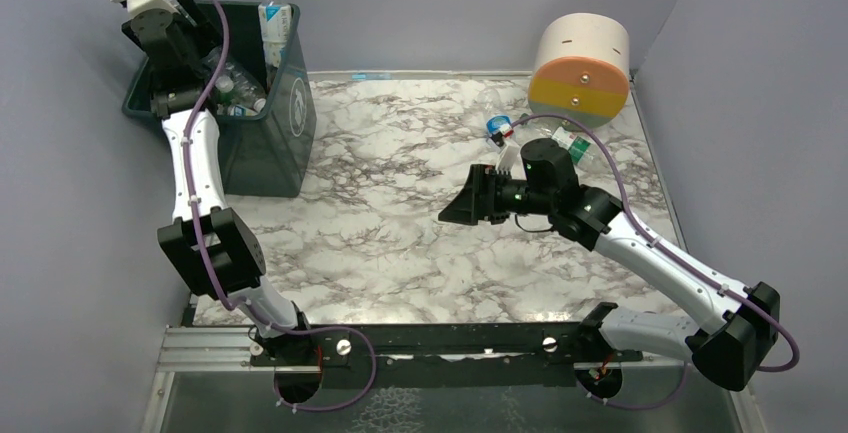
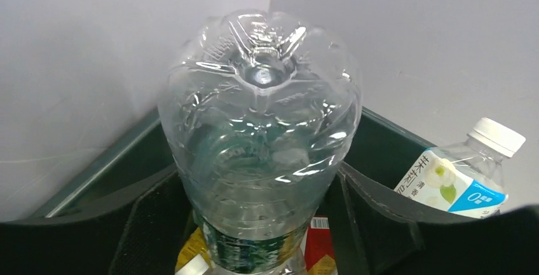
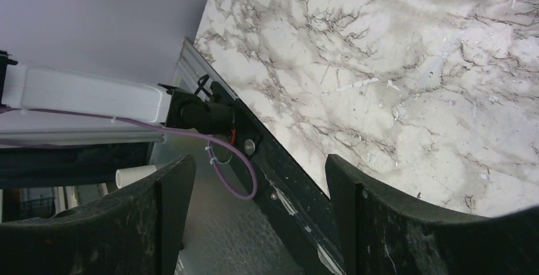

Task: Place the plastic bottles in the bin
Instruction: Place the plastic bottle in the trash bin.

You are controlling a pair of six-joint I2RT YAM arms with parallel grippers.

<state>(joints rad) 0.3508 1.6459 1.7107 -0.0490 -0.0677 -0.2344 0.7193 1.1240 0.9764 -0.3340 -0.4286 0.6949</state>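
The dark green bin (image 1: 275,143) stands at the table's back left with several plastic bottles inside, one tall white-capped bottle (image 1: 272,21) upright. My left gripper (image 1: 185,23) is over the bin's far left corner, shut on a clear bottle with a green label (image 2: 260,116), its base up, its neck pointing down into the bin. The white-capped bottle (image 2: 467,173) shows at right. My right gripper (image 1: 465,205) is open and empty above mid-table; nothing lies between its fingers (image 3: 159,224). Two bottles (image 1: 500,129) (image 1: 572,141) lie on the table behind the right wrist.
A big cream, orange and yellow cylinder (image 1: 582,63) lies at the back right. Grey walls close in the back and both sides. The right wrist view shows the marble table (image 3: 394,65), its near metal rail (image 3: 286,180) and the left arm's base.
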